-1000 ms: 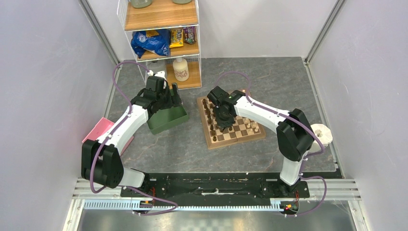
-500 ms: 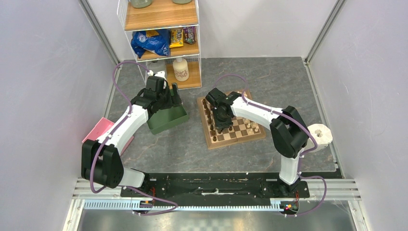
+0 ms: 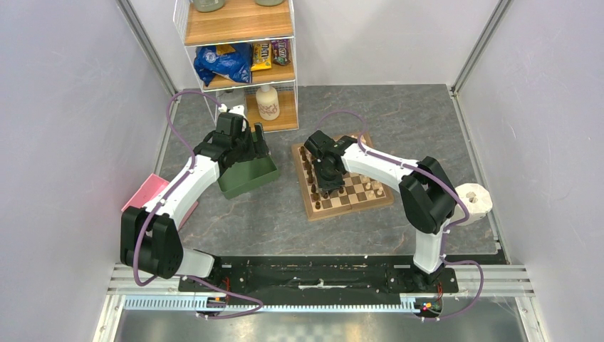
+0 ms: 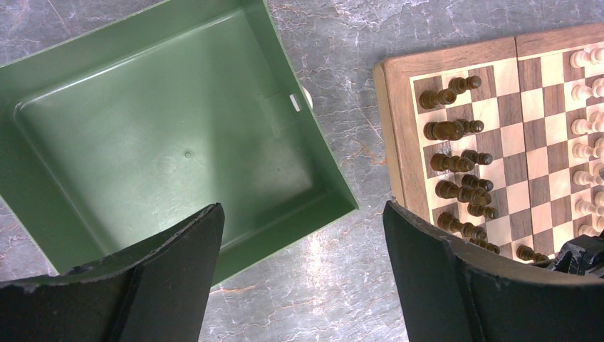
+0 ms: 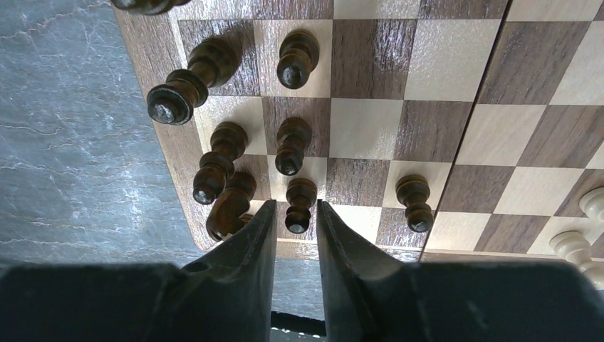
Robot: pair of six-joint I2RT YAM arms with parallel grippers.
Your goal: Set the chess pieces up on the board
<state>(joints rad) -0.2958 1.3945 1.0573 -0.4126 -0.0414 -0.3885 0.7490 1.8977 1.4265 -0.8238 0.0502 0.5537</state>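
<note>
The right jaws stand a little apart, with a dark pawn [image 5: 299, 205] upright between their tips. A sliver of board [image 5: 363, 128] shows on either side of the pawn, so it is judged to be standing free and not pinched. A dark knight [image 5: 228, 208] stands just beside the left-hand tip, almost touching it. Beyond the tips, more dark pieces [image 5: 292, 146] are ranged in two files along the board's edge, and cream pieces [image 5: 573, 246] are glimpsed off to the right of the jaws.

The step in hand is judged to be the release of this pawn onto its square in the dark side's front file. For the next move, the jaws should be opened somewhat wider and lifted straight up. Any drift to the left is to be avoided, since the knight could be knocked over.

The left jaws are spread wide and nothing is held between them. A green tray [image 4: 178, 142] lies on the counter [image 4: 342, 43] ahead of them and to their left, and no pieces are seen in it. The set-up is therefore judged close to done, though part of the board is hidden by the arm.
</note>
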